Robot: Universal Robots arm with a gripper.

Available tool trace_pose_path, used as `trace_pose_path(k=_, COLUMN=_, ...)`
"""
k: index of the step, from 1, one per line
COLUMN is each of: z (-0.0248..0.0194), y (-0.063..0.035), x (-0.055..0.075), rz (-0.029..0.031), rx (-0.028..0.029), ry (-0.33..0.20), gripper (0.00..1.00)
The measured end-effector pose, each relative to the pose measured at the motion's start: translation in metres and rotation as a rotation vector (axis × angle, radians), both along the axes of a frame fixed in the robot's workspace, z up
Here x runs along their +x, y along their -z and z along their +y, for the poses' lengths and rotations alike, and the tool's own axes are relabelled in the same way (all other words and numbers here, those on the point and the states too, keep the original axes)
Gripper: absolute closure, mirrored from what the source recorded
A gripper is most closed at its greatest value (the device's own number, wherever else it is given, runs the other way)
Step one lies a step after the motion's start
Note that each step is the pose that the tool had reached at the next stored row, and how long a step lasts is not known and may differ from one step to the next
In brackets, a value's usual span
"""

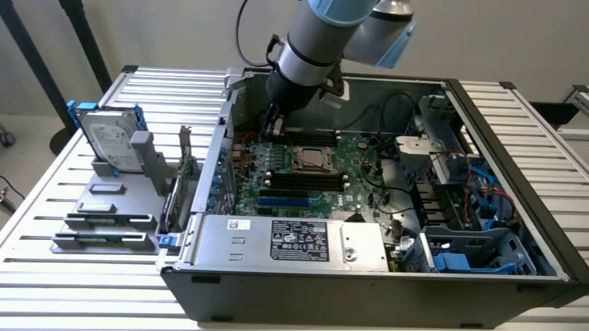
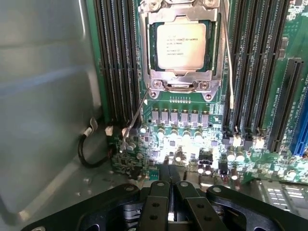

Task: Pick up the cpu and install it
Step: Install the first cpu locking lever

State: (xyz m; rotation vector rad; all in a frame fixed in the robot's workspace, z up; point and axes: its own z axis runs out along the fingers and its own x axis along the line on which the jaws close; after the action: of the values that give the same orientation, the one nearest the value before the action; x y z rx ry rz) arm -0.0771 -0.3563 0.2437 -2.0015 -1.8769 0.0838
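Where the wrist camera looks down, the gripper (image 2: 168, 195) has its two black fingers (image 2: 155, 202) pressed together with nothing visible between them, low over the green motherboard (image 2: 192, 103) near a row of small capacitors (image 2: 179, 117). Beyond those, the cpu (image 2: 180, 44) lies flat in its socket, dull silver top up, framed by the metal retention bracket (image 2: 179, 84), with dark memory slots (image 2: 115, 57) on either side. Exterior view: power supply (image 1: 239, 241) nearest, then the board with the cpu (image 1: 315, 157) near its centre, and the gripper (image 1: 272, 127) inside the open case (image 1: 368, 289), close to the wall on the exterior view's left. Hard drive (image 1: 109, 141) stands upright in the grey fixture (image 1: 147, 155) outside the case.
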Motion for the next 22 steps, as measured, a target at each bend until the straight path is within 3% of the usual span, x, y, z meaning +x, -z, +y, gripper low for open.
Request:
trace_pose_path(k=5, z=0.0000, y=0.0000, x=0.0000, rz=-0.0001, rx=0.0022, ry=0.078, gripper=0.89)
trace_pose_path(k=12, z=0.0000, y=0.0001, x=0.0000, rz=0.0002, rx=0.0104, ry=0.176, gripper=0.89)
trace_pose_path(k=16, z=0.0000, y=0.0002, x=-0.0002, rz=0.0011, rx=0.0200, ry=0.219, gripper=0.89)
trace_pose_path(k=22, z=0.0000, y=0.0002, x=-0.0022, rz=0.0064, rx=0.0448, ry=0.251, gripper=0.89)
